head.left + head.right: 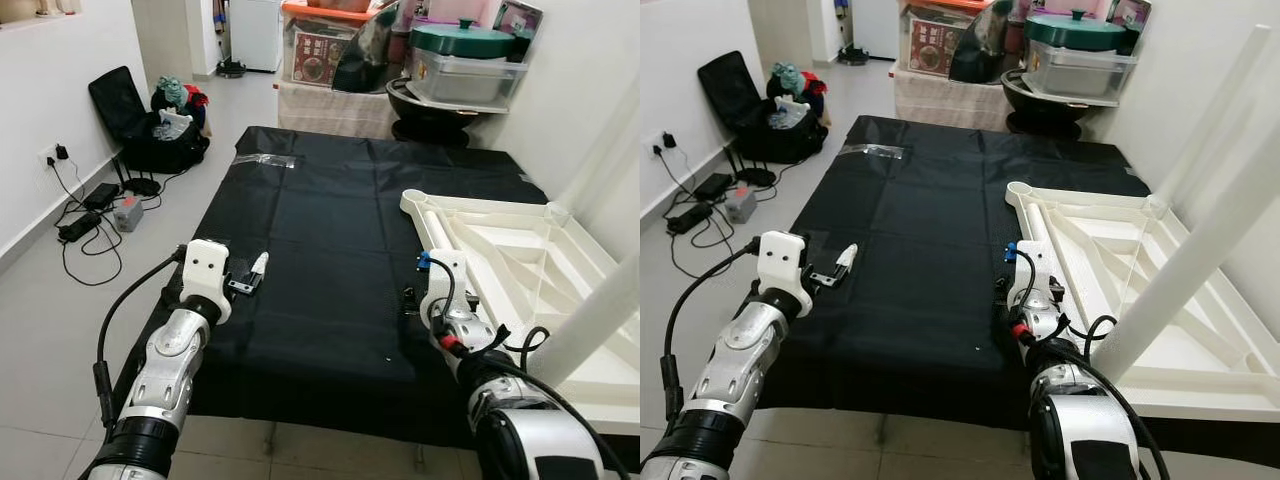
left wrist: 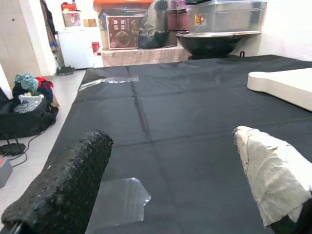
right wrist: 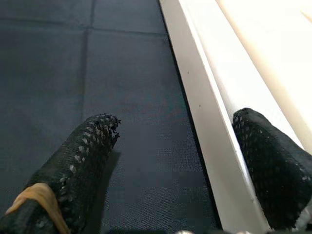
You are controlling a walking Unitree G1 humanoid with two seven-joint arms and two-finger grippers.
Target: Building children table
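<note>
Seen from the left eye: a black sheet [image 1: 330, 250] spread over a table, with an upturned white table top [image 1: 520, 270] lying at its right edge, ribs up, one white leg [image 1: 600, 320] already standing on its near part. Left gripper [image 1: 250, 275] held low over the sheet's near left part, well apart from the table top; right gripper [image 1: 412, 298] just beside the table top's left rim. Farther off, a black bag [image 1: 150, 130] with clothes by the left wall, cables and a power strip [image 1: 85, 215] near it, storage boxes [image 1: 330, 45] and a green-lidded pot [image 1: 462, 40] at the far end. From the right eye: same layout, a second white leg [image 1: 1215, 110] rising at the far right. From the left wrist: two fingers spread wide with nothing between them, one black [image 2: 63, 185], the other wrapped in white tape [image 2: 270, 180] (frayed at the tip), above the sheet near a scrap of clear plastic [image 2: 119, 197]. From the right wrist: black fingers [image 3: 80, 165] parted wide and gripping nothing, one over the sheet, the other over the table top's inner side, white rim [image 3: 209, 131] lying between them.
</note>
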